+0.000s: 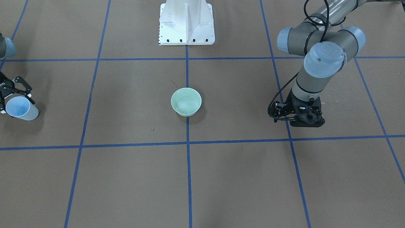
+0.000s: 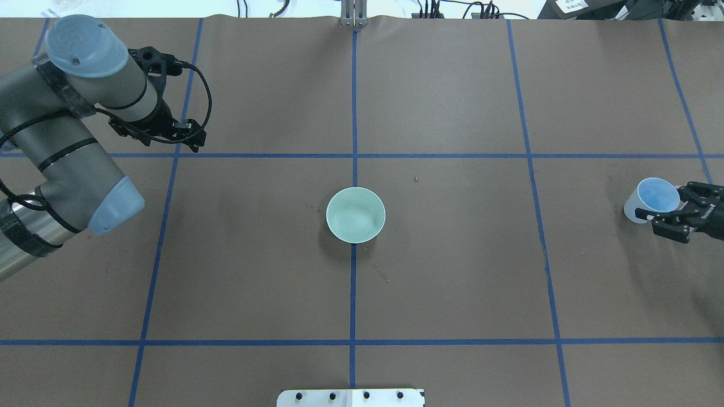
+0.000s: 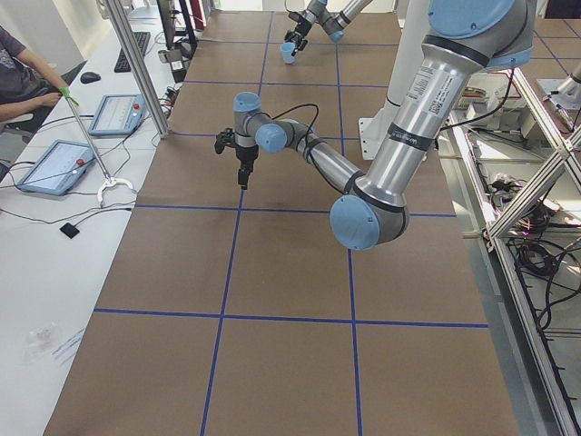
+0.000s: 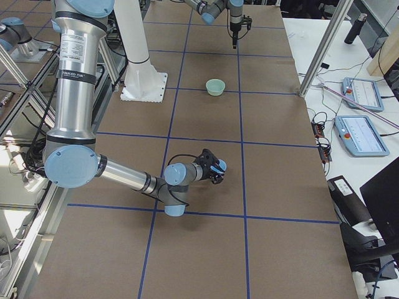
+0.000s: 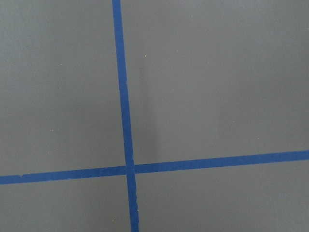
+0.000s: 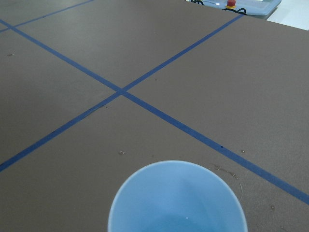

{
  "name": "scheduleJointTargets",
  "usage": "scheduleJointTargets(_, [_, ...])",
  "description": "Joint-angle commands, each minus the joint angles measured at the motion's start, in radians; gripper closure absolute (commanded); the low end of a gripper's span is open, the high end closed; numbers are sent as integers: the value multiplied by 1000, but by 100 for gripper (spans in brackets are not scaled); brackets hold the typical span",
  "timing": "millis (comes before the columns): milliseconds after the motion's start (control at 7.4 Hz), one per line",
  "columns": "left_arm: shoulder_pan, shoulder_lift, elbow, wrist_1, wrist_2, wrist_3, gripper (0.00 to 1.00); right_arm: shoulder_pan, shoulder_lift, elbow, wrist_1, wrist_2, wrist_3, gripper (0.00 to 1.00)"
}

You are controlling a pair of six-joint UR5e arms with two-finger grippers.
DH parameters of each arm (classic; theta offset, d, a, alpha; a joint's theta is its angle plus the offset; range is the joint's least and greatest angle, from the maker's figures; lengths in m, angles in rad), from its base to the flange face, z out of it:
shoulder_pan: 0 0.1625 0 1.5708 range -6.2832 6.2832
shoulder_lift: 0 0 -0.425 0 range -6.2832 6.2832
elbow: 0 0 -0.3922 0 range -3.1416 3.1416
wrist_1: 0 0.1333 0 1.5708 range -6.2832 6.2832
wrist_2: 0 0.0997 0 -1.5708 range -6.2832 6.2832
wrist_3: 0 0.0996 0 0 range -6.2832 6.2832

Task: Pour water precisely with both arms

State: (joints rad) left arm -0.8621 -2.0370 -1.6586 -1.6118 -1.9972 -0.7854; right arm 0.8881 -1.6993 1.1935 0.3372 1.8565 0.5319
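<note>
A pale blue cup [image 2: 650, 198] is at the table's right end, in my right gripper [image 2: 664, 206], which is opening to let it go. The cup stands about upright on the table. In the right wrist view the cup's rim [image 6: 177, 193] fills the bottom edge, with a faint white glint of water [image 6: 186, 220] inside. A pale green bowl [image 2: 355, 215] stands at the table's middle, far from both grippers. My left gripper [image 2: 161, 133] points straight down over a blue tape line at the far left. Its fingers are hidden under the wrist, and it seems empty.
Blue tape lines [image 2: 353, 155] divide the brown table into squares. The white fixed pedestal [image 1: 186, 23] stands at the robot's side of the table, in line with the bowl. Small specks lie beside the bowl [image 2: 384, 275].
</note>
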Motion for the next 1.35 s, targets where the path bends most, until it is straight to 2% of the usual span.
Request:
scheduleJointTargets(0, [0,1,-6,4,0,-2,1,0,0,-2,0,1,0,2])
scheduleJointTargets(270, [0,-2,-19,33,0,-2,1,2,-11,6,3,3,2,1])
scheduleJointTargets(541, [0,0,-21,35,0,-2,1,9,-36,15,40,67,7,1])
scheduleJointTargets(676, [0,0,-23,35,0,-2,1,20,-52,29,43,69,11,0])
scheduleJointTargets(1217, [0,0,-24,35,0,-3,1,210,-46,35,1,241,11,0])
